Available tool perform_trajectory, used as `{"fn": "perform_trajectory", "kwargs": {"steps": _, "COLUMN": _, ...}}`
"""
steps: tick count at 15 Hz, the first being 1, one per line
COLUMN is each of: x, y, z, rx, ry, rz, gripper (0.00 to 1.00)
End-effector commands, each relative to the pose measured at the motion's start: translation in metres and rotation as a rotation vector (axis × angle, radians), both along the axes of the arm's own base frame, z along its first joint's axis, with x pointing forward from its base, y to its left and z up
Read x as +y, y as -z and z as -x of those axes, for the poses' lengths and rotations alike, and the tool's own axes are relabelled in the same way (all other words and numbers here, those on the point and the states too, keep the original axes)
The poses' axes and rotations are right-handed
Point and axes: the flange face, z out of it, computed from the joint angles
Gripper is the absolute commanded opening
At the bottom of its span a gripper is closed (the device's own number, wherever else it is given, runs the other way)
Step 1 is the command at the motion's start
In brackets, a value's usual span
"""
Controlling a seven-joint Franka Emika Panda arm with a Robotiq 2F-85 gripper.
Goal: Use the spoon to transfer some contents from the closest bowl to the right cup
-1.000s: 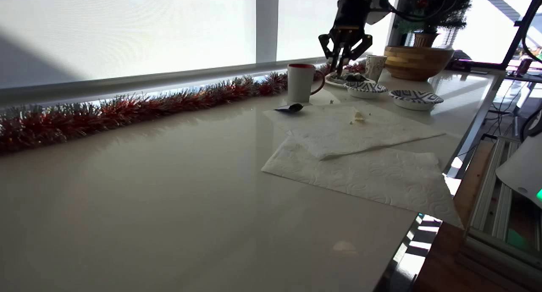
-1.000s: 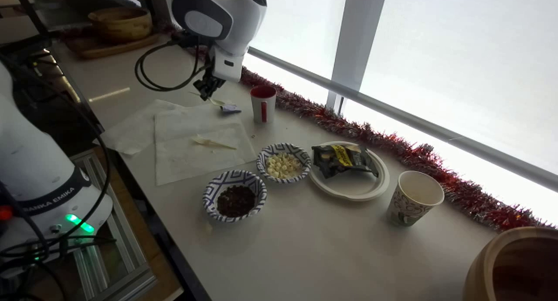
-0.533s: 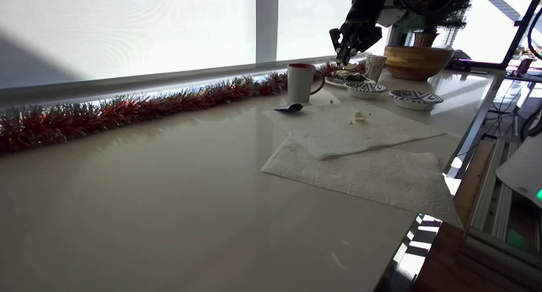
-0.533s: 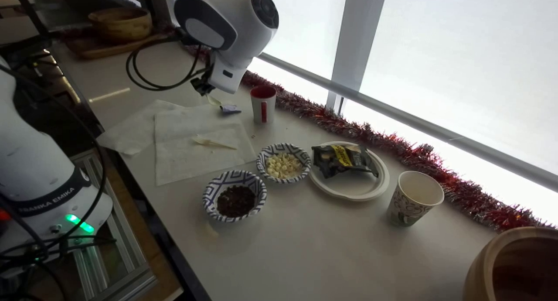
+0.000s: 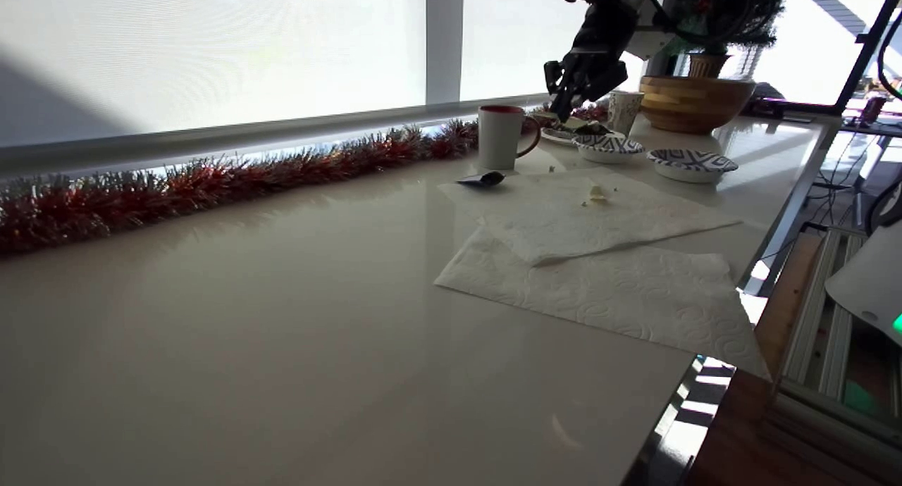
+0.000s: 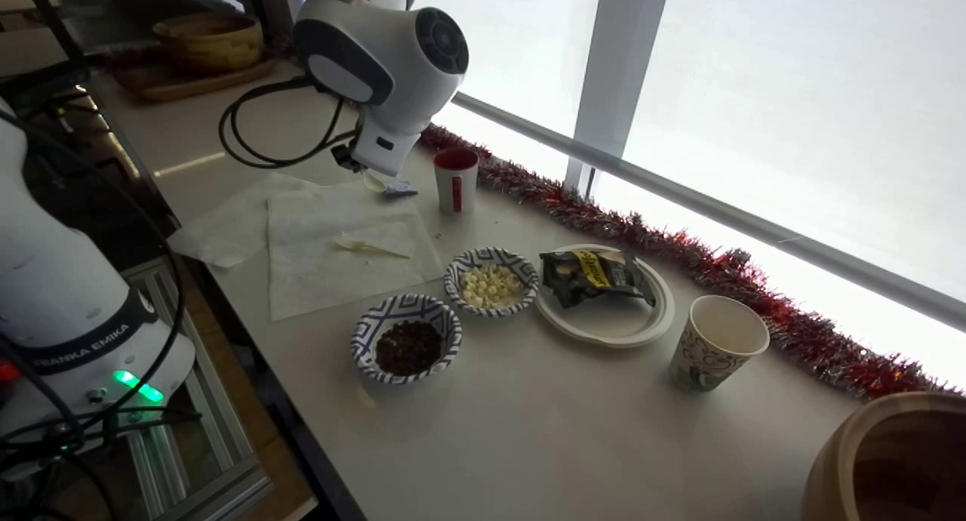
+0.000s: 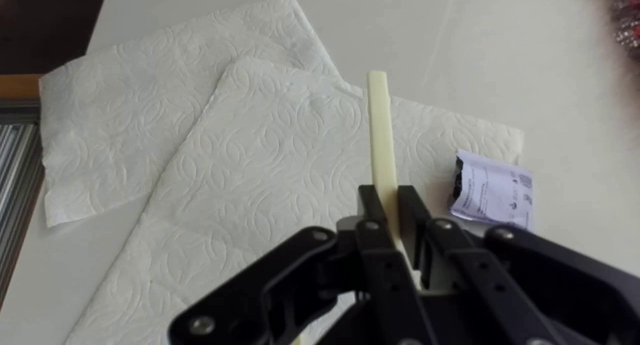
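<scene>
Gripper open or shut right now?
Shut on the spoon: the wrist view shows the gripper pinching it from both sides.

The pale spoon (image 7: 382, 145) is held by its slim handle, raised above the desk (image 6: 543, 445); the closest bowl (image 6: 411, 308), white with a blue angular pattern, sits upright with dark contents (image 6: 410, 349) inside; the right cup (image 6: 702, 362), pale with a swirling print, stands upright, well apart from that bowl
</scene>
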Motion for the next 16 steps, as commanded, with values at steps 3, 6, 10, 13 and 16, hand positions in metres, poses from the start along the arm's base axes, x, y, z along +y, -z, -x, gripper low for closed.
{"fn": "perform_trajectory", "kwargs": {"steps": 3, "x": -0.003, "y": 0.015, "z": 0.004, "rx": 0.032, "ry": 0.26, "rz": 0.14, "gripper": 0.03}}
{"fn": "perform_trajectory", "kwargs": {"steps": 6, "x": 0.005, "y": 0.022, "z": 0.0, "rx": 0.086, "ry": 0.336, "rz": 0.149, "gripper": 0.03}}
{"fn": "perform_trajectory", "kwargs": {"steps": 10, "x": 0.024, "y": 0.034, "z": 0.002, "rx": 0.119, "ry": 0.351, "rz": 0.085, "gripper": 0.03}}
{"fn": "perform_trajectory", "kwargs": {"steps": 13, "x": 0.031, "y": 0.05, "z": 0.008, "rx": 0.134, "ry": 0.345, "rz": 0.095, "gripper": 0.03}}
{"fn": "perform_trajectory", "kwargs": {"steps": 16, "x": 0.031, "y": 0.063, "z": 0.008, "rx": 0.131, "ry": 0.347, "rz": 0.116, "gripper": 0.03}}
